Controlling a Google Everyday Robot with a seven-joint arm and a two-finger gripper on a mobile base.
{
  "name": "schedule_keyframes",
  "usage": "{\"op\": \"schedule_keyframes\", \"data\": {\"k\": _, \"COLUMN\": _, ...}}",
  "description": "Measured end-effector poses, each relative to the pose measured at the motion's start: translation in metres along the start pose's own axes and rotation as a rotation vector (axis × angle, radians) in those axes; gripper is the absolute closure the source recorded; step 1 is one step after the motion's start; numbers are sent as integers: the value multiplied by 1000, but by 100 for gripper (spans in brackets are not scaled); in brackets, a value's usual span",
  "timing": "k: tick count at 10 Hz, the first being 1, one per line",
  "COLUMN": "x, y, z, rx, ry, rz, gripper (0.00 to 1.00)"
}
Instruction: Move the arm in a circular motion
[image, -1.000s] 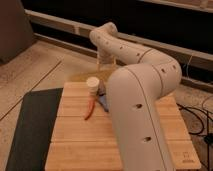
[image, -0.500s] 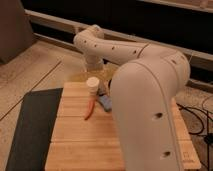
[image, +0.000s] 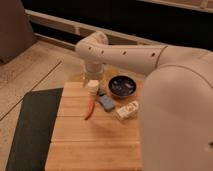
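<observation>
Arm (image: 127, 56), mine, cream-white: in camera view runs from bulky near segment at right, across to bend over back of wooden tabletop (image: 95, 145), then turns down. Gripper (image: 91, 76) hangs at that far end, well above small white cup (image: 92, 86); part open. Dark bowl (image: 122, 86) just beside cup, red pepper (image: 90, 109) and blue block (image: 106, 102) in front. Risk, my judgement: circle traced too low clips cup or bowl rim, tips it, scatters rest. Keeping this height seems safer.
</observation>
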Motion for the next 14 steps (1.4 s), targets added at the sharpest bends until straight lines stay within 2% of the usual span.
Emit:
{"op": "schedule_keyframes", "data": {"k": 1, "x": -3, "y": -30, "z": 3, "rx": 32, "ry": 3, "rz": 74, "gripper": 35}}
{"op": "schedule_keyframes", "data": {"k": 2, "x": -9, "y": -67, "z": 4, "rx": 80, "ry": 2, "rz": 160, "gripper": 35}}
{"op": "schedule_keyframes", "data": {"k": 4, "x": -30, "y": -143, "z": 3, "rx": 218, "ry": 10, "rz": 336, "gripper": 35}}
{"op": "schedule_keyframes", "data": {"k": 6, "x": -64, "y": -179, "z": -1, "rx": 341, "ry": 2, "rz": 413, "gripper": 35}}
{"op": "schedule_keyframes", "data": {"k": 7, "x": -83, "y": -182, "z": -1, "rx": 376, "ry": -5, "rz": 412, "gripper": 35}}
{"op": "schedule_keyframes", "data": {"k": 8, "x": -112, "y": -172, "z": 2, "rx": 391, "ry": -18, "rz": 384, "gripper": 35}}
{"op": "schedule_keyframes", "data": {"k": 11, "x": -170, "y": -92, "z": 21, "rx": 320, "ry": -30, "rz": 177, "gripper": 35}}
{"op": "schedule_keyframes", "data": {"k": 14, "x": -174, "y": -25, "z": 36, "rx": 256, "ry": 3, "rz": 6, "gripper": 35}}
